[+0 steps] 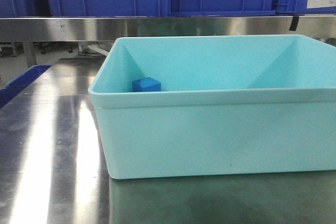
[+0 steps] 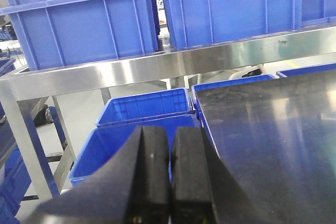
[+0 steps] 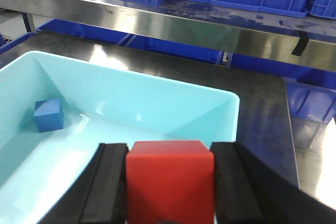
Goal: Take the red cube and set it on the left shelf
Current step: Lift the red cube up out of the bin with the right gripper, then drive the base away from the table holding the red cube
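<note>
The red cube [image 3: 169, 182] fills the gap between the two black pads of my right gripper [image 3: 169, 153], which is shut on it above the near right part of the light turquoise tub [image 3: 157, 88]. A small blue cube [image 3: 49, 115] lies in the tub's far left corner and also shows over the tub's rim in the front view [image 1: 146, 84]. My left gripper [image 2: 169, 135] is shut with nothing between its pads, hovering past the left edge of the steel table [image 2: 262, 129]. The steel shelf [image 1: 157, 26] runs across behind the tub. Neither gripper appears in the front view.
Blue crates [image 2: 84, 22] stand on the steel shelf [image 2: 173, 64]. More blue crates [image 2: 142, 108] sit on the floor left of the table, under the left gripper. A shelf leg [image 2: 23, 140] stands at the far left. The turquoise tub [image 1: 220, 129] takes up most of the table's right side.
</note>
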{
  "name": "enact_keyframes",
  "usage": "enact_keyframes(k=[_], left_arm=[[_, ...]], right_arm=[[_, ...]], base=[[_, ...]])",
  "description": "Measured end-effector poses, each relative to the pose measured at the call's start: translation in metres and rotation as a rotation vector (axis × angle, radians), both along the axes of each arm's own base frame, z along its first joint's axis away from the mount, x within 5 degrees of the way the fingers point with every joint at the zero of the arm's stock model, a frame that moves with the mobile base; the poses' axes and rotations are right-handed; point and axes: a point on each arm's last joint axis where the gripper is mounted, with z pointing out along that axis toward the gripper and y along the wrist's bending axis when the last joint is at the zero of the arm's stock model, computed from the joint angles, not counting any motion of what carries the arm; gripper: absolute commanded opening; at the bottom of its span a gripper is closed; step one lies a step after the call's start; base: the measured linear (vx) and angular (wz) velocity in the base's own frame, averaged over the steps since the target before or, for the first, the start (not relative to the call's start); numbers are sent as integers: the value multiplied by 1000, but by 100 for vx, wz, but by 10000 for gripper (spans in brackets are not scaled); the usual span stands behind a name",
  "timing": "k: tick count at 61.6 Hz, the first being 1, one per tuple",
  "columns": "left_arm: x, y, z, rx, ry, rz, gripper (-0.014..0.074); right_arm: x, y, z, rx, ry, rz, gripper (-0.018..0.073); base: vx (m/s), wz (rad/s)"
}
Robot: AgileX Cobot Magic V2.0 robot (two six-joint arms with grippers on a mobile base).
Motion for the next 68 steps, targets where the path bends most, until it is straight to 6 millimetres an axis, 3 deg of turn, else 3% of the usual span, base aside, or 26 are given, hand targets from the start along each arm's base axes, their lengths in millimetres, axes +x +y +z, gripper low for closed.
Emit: enact_keyframes(k=[68], left_arm=[[0,0,0,0,0,0,106]], right_arm=[[0,0,0,0,0,0,57]], base=[[0,0]])
